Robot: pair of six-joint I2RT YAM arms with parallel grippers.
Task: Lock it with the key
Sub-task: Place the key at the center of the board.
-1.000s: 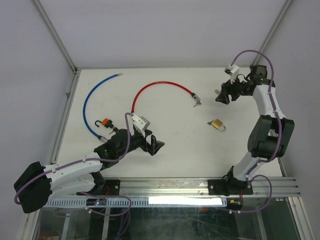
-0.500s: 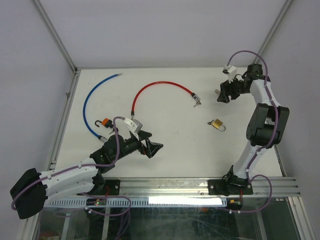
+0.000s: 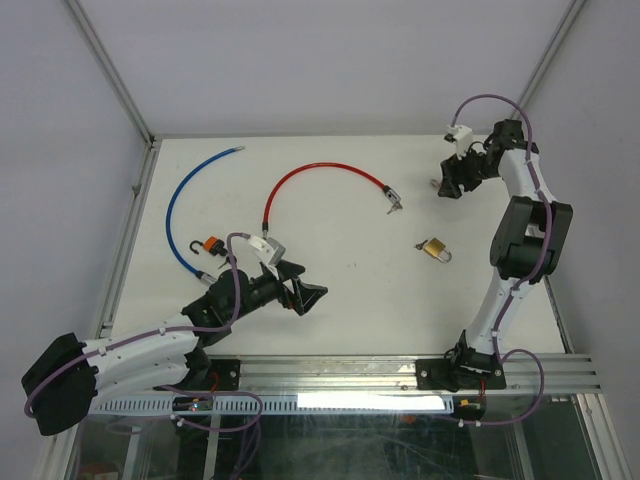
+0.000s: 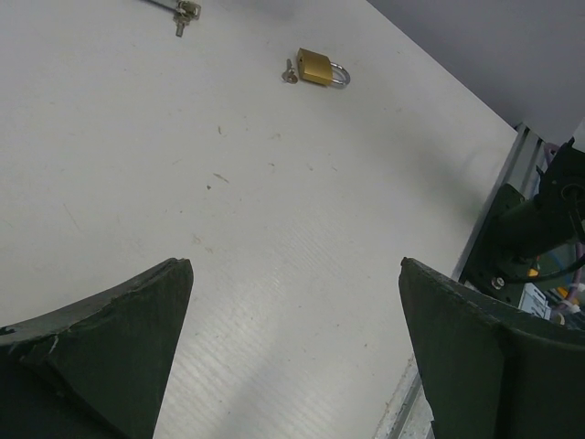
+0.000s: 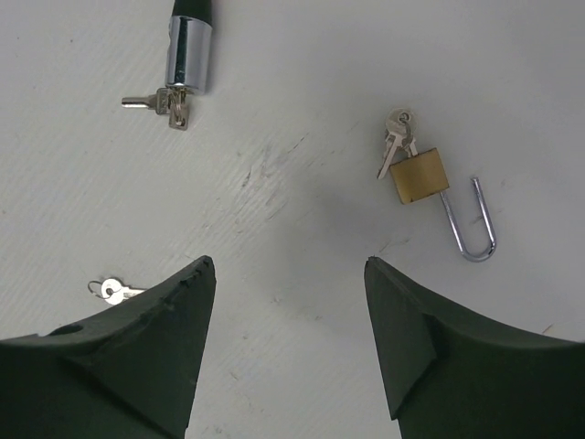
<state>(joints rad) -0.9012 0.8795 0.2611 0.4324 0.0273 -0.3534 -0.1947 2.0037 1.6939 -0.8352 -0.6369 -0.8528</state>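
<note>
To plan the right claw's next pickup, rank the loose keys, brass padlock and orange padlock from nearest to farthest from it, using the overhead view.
1. Loose keys, just beside the right claw, far right.
2. Brass padlock, right side, closer to the arm bases.
3. Orange padlock, far across on the left.

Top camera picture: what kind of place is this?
Probably a robot test lab: a white table, two robot arms bolted to a metal rail, and a padlock and red cable lock laid out.

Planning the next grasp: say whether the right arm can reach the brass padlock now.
Probably yes: the right gripper is open, and the brass padlock lies uncovered ahead with nothing between them.
</note>
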